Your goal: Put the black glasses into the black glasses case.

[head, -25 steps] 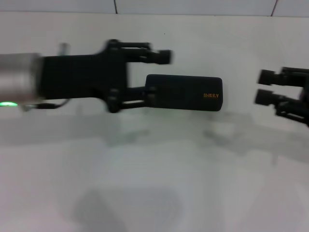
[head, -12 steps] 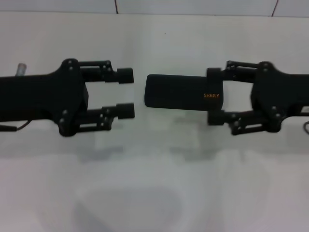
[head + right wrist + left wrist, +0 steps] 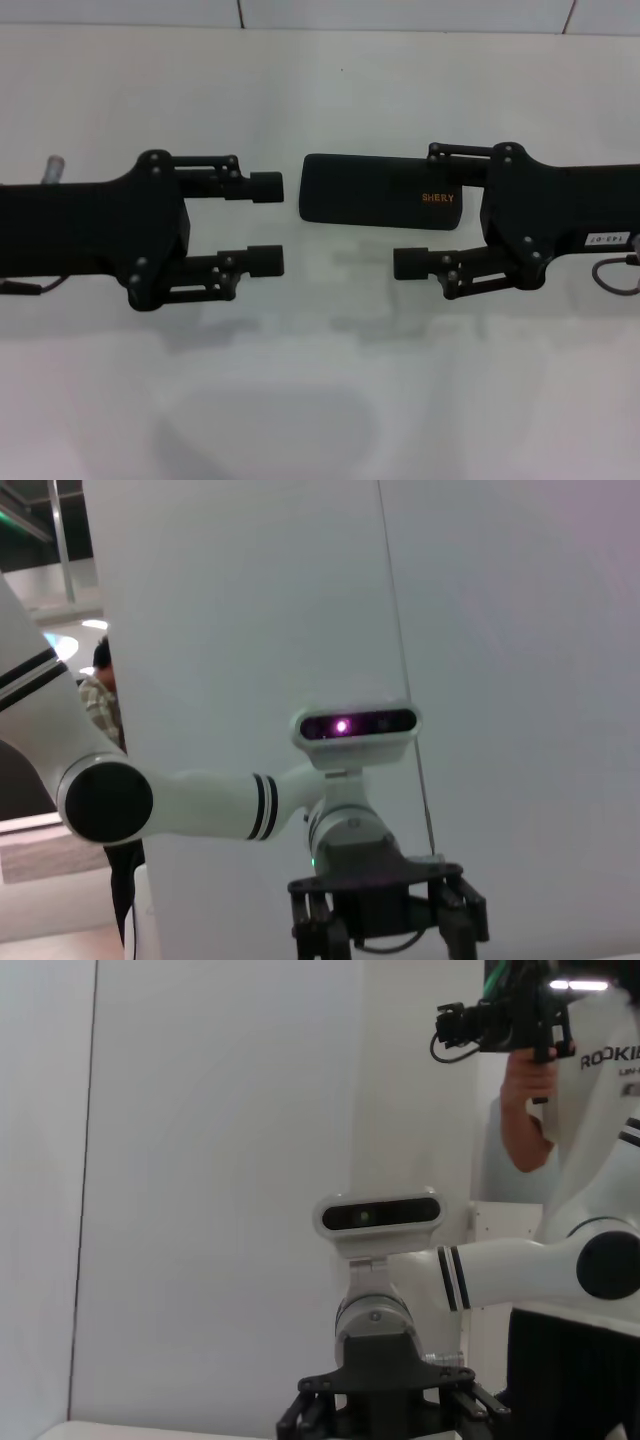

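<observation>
On the white table (image 3: 330, 380), the left gripper (image 3: 266, 224) reaches in from the left, fingers wide apart and holding nothing. The right gripper (image 3: 428, 208) faces it from the right, also spread wide, its far finger above the right end of the case (image 3: 380, 192) and its near finger just in front. The closed case lies between the two grippers, just beyond the left fingertips. The glasses cannot be seen.
</observation>
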`<state>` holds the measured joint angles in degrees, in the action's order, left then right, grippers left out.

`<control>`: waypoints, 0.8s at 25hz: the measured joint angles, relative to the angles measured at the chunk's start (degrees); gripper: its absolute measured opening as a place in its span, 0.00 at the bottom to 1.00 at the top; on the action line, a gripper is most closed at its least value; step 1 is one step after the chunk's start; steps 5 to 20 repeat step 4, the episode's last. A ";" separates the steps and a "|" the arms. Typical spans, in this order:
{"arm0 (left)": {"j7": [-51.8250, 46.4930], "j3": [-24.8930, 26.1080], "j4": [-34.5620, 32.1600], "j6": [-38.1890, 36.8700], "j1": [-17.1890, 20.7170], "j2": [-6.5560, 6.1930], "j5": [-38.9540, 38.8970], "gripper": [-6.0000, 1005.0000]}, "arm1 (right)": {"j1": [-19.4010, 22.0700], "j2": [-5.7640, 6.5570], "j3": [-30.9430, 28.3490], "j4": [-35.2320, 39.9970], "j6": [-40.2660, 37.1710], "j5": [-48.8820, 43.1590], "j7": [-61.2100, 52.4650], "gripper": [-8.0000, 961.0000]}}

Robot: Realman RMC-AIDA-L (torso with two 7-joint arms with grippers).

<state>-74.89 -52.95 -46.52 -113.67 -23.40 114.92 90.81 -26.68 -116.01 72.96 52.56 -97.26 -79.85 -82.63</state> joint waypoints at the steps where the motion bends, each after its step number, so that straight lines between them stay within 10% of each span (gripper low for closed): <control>1: -0.14 -0.10 0.66 -0.04 -0.11 0.00 0.09 0.61 | 0.03 0.00 0.05 -0.47 -0.01 0.19 0.02 0.88; 20: -0.40 -0.66 3.26 -0.17 -0.65 -0.36 0.27 0.61 | 0.15 0.00 0.21 -1.46 -0.03 0.45 0.26 0.88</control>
